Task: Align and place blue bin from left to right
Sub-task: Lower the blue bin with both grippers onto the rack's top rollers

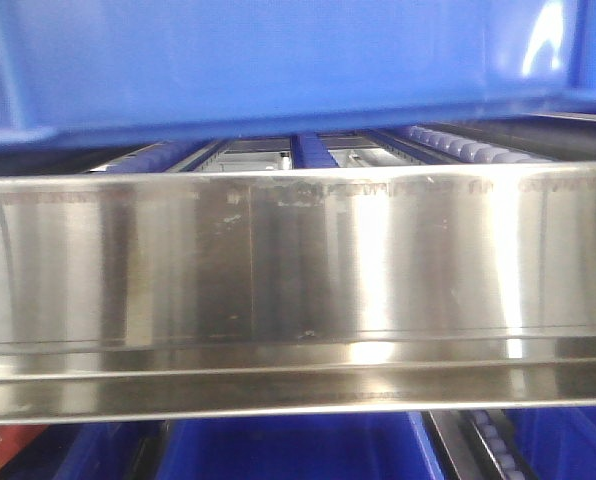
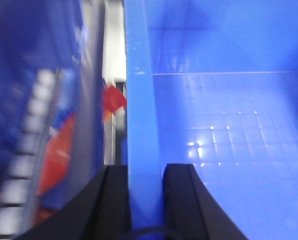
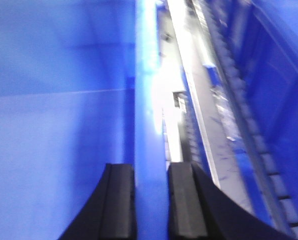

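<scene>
Here, item one: the blue bin (image 1: 278, 70), a large bright-blue crate that fills the top of the front view, its smooth side wall spanning the frame. It sits at the level of the upper shelf, over lanes of pale rollers (image 1: 468, 150); whether its base touches them cannot be told. Item two: the left gripper (image 2: 145, 170), whose black fingers (image 2: 114, 200) straddle the bin's left wall, one outside and one inside, pinching the rim between them. The bin's gridded floor lies to the inner side. Item three: the right gripper (image 3: 151, 167), whose black fingers (image 3: 120, 200) likewise clamp the opposite wall, with the bin's interior on one side and a metal track on the other. Item four: a broad stainless-steel rail (image 1: 298, 270), running across the shelf front just below the bin. Item five: smaller blue tubs (image 1: 288, 450) on the level beneath the rail. Item six: a red object (image 2: 113, 99), blurred, outside the bin's left wall beside a strip of white rollers (image 2: 24, 165).
</scene>
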